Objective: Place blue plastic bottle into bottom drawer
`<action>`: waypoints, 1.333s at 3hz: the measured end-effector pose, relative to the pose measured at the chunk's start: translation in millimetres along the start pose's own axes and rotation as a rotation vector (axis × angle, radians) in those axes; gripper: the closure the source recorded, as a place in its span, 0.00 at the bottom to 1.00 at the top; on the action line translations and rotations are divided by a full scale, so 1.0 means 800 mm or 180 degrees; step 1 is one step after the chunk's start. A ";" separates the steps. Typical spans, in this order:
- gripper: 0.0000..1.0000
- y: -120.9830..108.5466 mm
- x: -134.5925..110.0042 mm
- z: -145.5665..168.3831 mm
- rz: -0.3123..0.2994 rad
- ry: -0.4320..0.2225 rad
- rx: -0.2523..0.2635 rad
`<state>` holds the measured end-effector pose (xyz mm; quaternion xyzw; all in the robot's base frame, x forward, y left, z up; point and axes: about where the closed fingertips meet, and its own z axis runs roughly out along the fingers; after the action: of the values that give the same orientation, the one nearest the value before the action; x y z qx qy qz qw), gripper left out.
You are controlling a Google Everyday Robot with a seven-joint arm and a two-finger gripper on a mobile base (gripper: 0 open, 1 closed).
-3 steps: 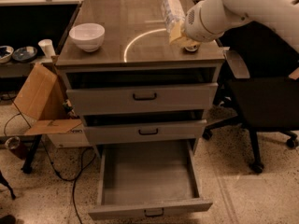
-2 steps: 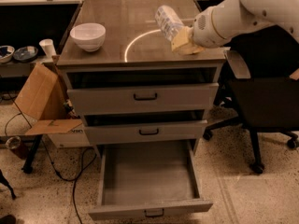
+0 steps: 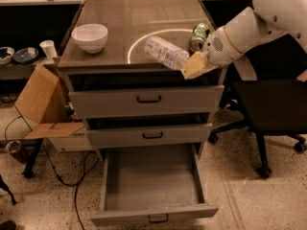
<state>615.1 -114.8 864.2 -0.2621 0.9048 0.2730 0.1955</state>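
Observation:
The blue plastic bottle (image 3: pixel 165 52) is clear and pale, lying sideways in the air above the front right of the cabinet top. My gripper (image 3: pixel 191 65) is shut on the bottle's right end, at the front right edge of the top, with the white arm reaching in from the upper right. The bottom drawer (image 3: pixel 152 180) is pulled wide open below, grey and with nothing inside. The two drawers above it are nearly closed.
A white bowl (image 3: pixel 89 36) stands on the cabinet top at the left. A green drink can (image 3: pixel 198 36) lies behind the gripper. A cardboard box (image 3: pixel 43 107) sits at the left on the floor. A black office chair (image 3: pixel 271 109) stands at the right.
The gripper has carried the bottle left and toward the cabinet's front edge, uncovering the green can behind it. The drawers have not moved.

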 end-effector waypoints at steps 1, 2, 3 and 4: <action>1.00 -0.004 0.037 0.025 -0.0516 0.0476 -0.0170; 1.00 -0.006 0.075 0.064 -0.0883 0.1011 -0.0307; 1.00 -0.010 0.119 0.112 -0.1080 0.1465 -0.0439; 1.00 -0.008 0.160 0.157 -0.1138 0.1790 -0.0445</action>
<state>544.6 -91.5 700.9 -0.4943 0.8421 0.2128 -0.0353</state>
